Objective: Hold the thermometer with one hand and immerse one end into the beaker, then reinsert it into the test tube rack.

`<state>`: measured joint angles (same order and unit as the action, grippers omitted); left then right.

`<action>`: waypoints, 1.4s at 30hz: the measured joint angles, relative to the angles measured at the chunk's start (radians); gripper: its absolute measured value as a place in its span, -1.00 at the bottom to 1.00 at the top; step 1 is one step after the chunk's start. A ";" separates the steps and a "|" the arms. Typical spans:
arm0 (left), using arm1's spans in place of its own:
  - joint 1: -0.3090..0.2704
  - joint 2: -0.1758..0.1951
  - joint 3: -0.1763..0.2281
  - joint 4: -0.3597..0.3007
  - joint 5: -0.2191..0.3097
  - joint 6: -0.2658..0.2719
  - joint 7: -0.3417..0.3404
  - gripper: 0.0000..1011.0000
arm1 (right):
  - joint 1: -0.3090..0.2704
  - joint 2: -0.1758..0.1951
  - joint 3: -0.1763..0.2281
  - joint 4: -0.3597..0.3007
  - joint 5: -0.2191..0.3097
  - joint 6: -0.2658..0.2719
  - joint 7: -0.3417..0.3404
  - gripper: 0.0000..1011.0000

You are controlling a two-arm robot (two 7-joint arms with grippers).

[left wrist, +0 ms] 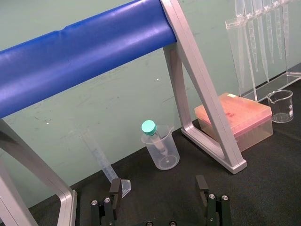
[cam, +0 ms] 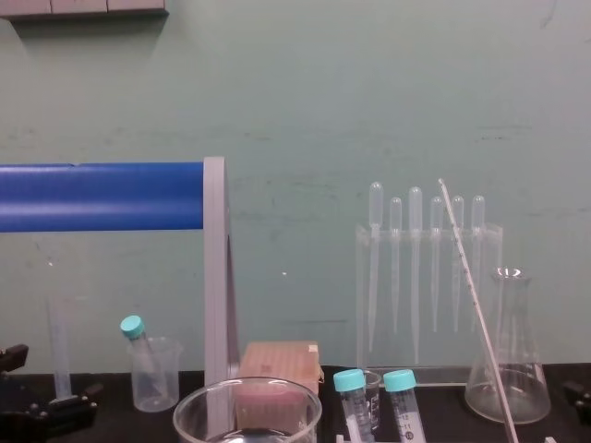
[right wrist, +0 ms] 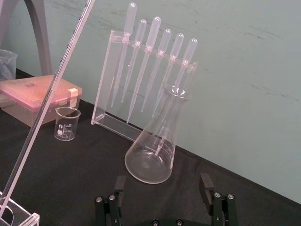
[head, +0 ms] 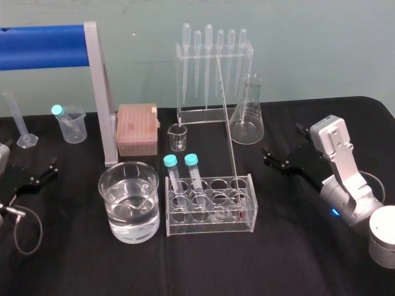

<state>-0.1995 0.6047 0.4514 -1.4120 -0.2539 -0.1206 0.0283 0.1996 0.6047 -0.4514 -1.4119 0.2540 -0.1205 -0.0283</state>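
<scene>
The thermometer (head: 233,154) leans in the right end of the clear test tube rack (head: 210,229), its red tip down in the rack. It also crosses the right wrist view (right wrist: 47,101) and the chest view (cam: 476,305). The large glass beaker (head: 129,209), holding clear liquid, stands just left of the rack, and its rim shows in the chest view (cam: 247,401). My right gripper (head: 282,143) rests open on the black table to the right of the rack, apart from everything, fingers spread in its wrist view (right wrist: 162,186). My left gripper (head: 42,172) lies open at the far left (left wrist: 158,188).
Two teal-capped tubes (head: 191,169) stand in the rack's left end. Behind are a conical flask (head: 249,117), a pipette stand (head: 213,55), a small glass beaker (head: 177,137), a pink tip box (head: 137,128), a plastic beaker (head: 71,123) and a blue-barred metal frame (head: 43,46).
</scene>
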 joint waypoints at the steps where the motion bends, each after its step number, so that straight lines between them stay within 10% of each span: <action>1: 0.000 0.000 0.000 0.000 0.000 0.000 0.000 0.99 | 0.000 0.000 0.000 0.000 0.000 0.000 0.000 0.98; 42: 0.000 0.000 0.000 0.000 0.000 0.000 0.000 0.99 | 0.000 0.000 0.000 0.000 0.000 0.000 0.000 0.98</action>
<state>-0.1995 0.6047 0.4514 -1.4120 -0.2539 -0.1206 0.0283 0.1996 0.6047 -0.4514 -1.4120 0.2539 -0.1205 -0.0283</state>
